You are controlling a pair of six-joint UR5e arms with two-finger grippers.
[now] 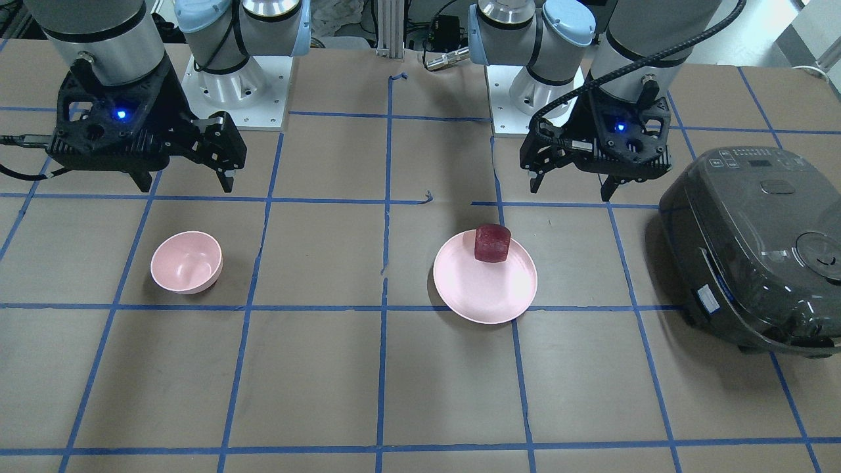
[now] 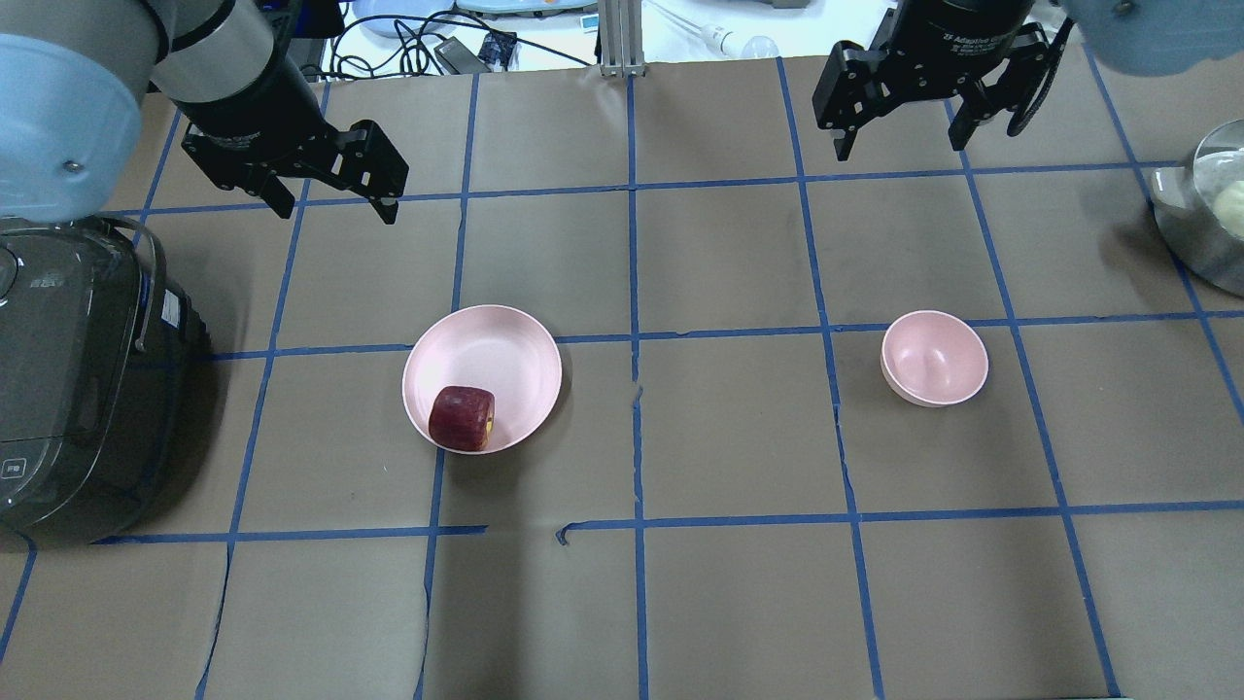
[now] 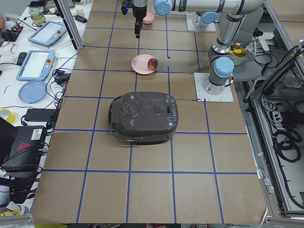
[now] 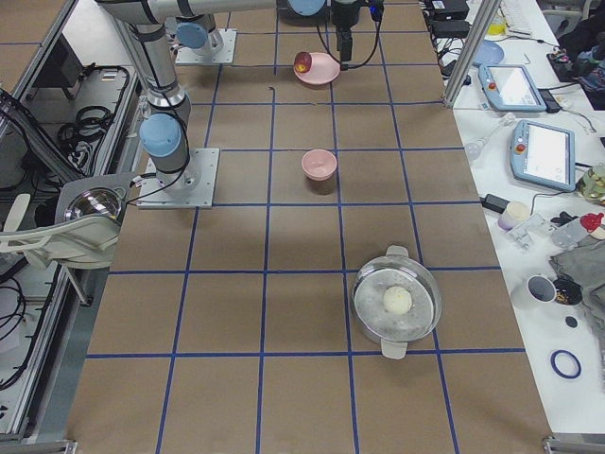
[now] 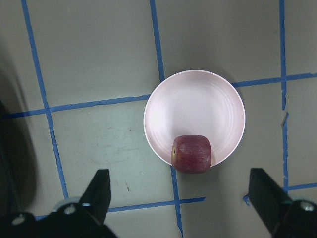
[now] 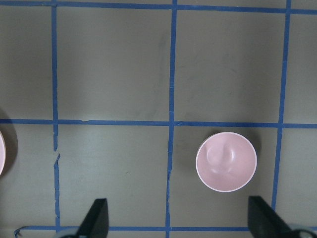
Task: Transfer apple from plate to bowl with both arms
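The dark red apple (image 1: 493, 243) sits on the pale pink plate (image 1: 486, 292), at the rim nearest the robot; the overhead view shows the apple (image 2: 463, 418) on the plate (image 2: 496, 350) too. The small pink bowl (image 1: 187, 261) stands empty about two grid squares away, toward the robot's right (image 2: 935, 357). My left gripper (image 2: 337, 209) hangs open and empty above the table, beyond the plate. Its wrist view looks down on the apple (image 5: 192, 153). My right gripper (image 2: 899, 146) hangs open and empty beyond the bowl (image 6: 226, 161).
A dark grey rice cooker (image 2: 68, 369) stands with its lid shut at the table's left end, close to the left arm. A steel pot (image 2: 1210, 209) holding a pale round thing sits at the right edge. Blue tape lines grid the brown table.
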